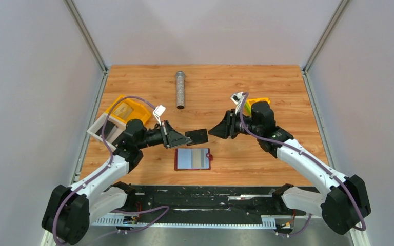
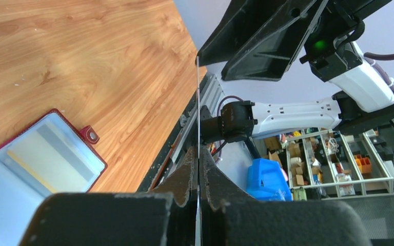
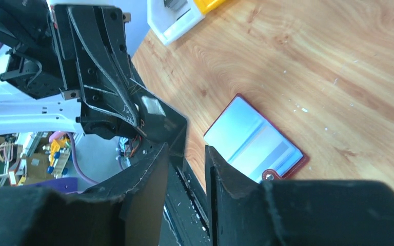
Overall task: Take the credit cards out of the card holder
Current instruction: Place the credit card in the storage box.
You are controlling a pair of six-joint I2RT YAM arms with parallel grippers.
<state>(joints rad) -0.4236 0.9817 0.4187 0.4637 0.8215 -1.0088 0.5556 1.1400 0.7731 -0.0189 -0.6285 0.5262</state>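
Note:
The dark-red card holder [image 1: 192,159] lies open and flat on the wood, its blue-grey pockets up, and a tan strip shows in the right pocket [image 1: 201,158]. My left gripper [image 1: 177,137] is shut on a dark credit card [image 1: 196,136] and holds it in the air above the holder. The left wrist view shows this card edge-on as a thin line [image 2: 198,102] between the pressed fingers [image 2: 198,154]. My right gripper [image 1: 213,130] faces it. Its fingers stand apart [image 3: 187,151], with the card's free end [image 3: 166,123] at the gap. The holder also shows below [image 3: 254,141].
A grey metal cylinder [image 1: 180,89] lies at the back centre. A yellow tray [image 1: 128,110] and a white tray [image 1: 105,128] sit at the left behind my left arm. A yellow-green piece [image 1: 254,102] lies behind my right wrist. A black strip [image 1: 200,197] runs along the near edge.

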